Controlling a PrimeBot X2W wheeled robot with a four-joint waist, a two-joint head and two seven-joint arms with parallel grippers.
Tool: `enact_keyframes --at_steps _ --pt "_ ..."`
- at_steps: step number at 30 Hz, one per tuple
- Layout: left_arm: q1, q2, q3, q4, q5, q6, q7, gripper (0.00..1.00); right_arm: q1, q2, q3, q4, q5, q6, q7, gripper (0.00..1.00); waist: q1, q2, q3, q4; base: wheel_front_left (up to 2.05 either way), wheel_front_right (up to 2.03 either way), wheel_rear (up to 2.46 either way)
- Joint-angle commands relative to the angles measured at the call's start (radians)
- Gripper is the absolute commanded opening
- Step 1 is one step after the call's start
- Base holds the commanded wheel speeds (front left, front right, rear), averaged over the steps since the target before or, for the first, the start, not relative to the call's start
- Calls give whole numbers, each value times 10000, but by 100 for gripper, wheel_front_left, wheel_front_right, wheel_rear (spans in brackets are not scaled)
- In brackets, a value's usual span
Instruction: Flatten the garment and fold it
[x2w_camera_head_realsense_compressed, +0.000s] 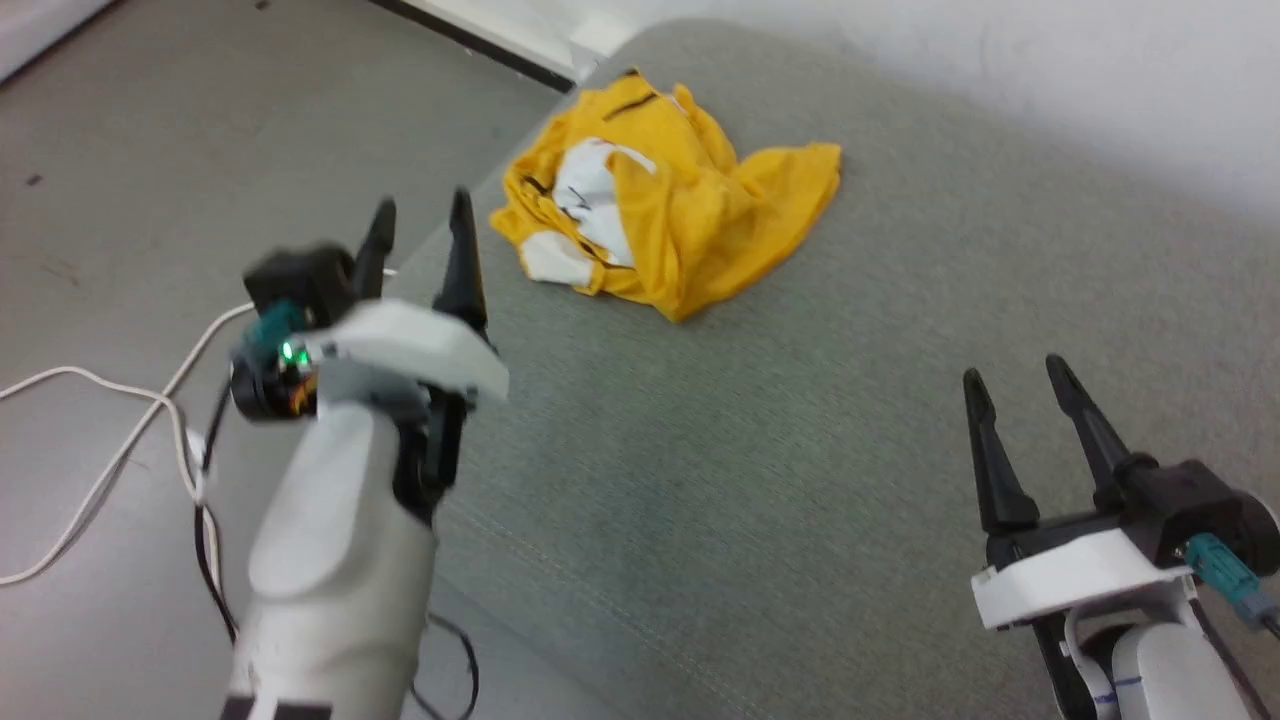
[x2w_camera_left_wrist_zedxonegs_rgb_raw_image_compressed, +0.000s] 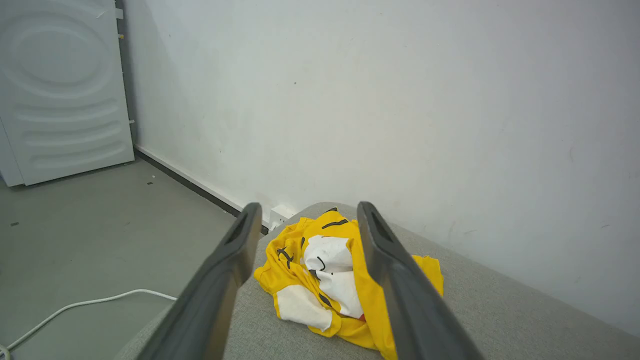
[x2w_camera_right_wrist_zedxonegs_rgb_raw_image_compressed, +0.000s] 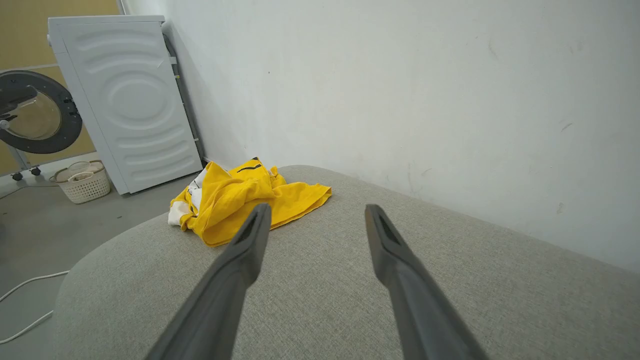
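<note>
A basket (x2w_camera_right_wrist_zedxonegs_rgb_raw_image_compressed: 82, 182) stands beyond the grey cushion (x2w_camera_head_realsense_compressed: 800, 450), contents unclear. The garment (x2w_camera_head_realsense_compressed: 660, 215) lies crumpled on the cushion's far end. The left gripper (x2w_camera_head_realsense_compressed: 422, 200) and right gripper (x2w_camera_head_realsense_compressed: 1013, 368) gape empty above the cushion.

A white washing machine (x2w_camera_right_wrist_zedxonegs_rgb_raw_image_compressed: 130, 100) is standing against the white wall (x2w_camera_right_wrist_zedxonegs_rgb_raw_image_compressed: 400, 75), a pale woven basket (x2w_camera_right_wrist_zedxonegs_rgb_raw_image_compressed: 82, 182) is sitting beside it, and a white cable (x2w_camera_left_wrist_zedxonegs_rgb_raw_image_compressed: 135, 290) is trailing over the grey floor (x2w_camera_left_wrist_zedxonegs_rgb_raw_image_compressed: 100, 225).

Head view down onto the grey cushion (x2w_camera_head_realsense_compressed: 760, 480); wrist views low, toward the wall (x2w_camera_left_wrist_zedxonegs_rgb_raw_image_compressed: 400, 100), the garment (x2w_camera_head_realsense_compressed: 690, 225) in all.
</note>
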Motion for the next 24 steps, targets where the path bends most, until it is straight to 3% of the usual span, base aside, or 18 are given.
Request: enact_keyframes --at_steps 1,7,15,24 --pt "-373 -11 53 257 -100 -68 100 100 -192 15 14 -82 -85 -21 40 100 -1 0 1377 -1220 0 0 0" --pt "-2450 188 456 1986 -780 -278 1113 100 -772 15 312 -322 -228 -21 147 100 -1 0 2579 -2479 0 0 0" --pt "-4083 1015 804 3796 -1481 -383 3749 100 -1452 15 595 -73 12 -21 -92 100 -1 0 3638 -3916 0 0 0" --pt "-3902 2329 944 4908 -1704 147 6764 100 -1708 15 735 445 381 -21 -402 100 -1 0 3790 -4734 0 0 0"
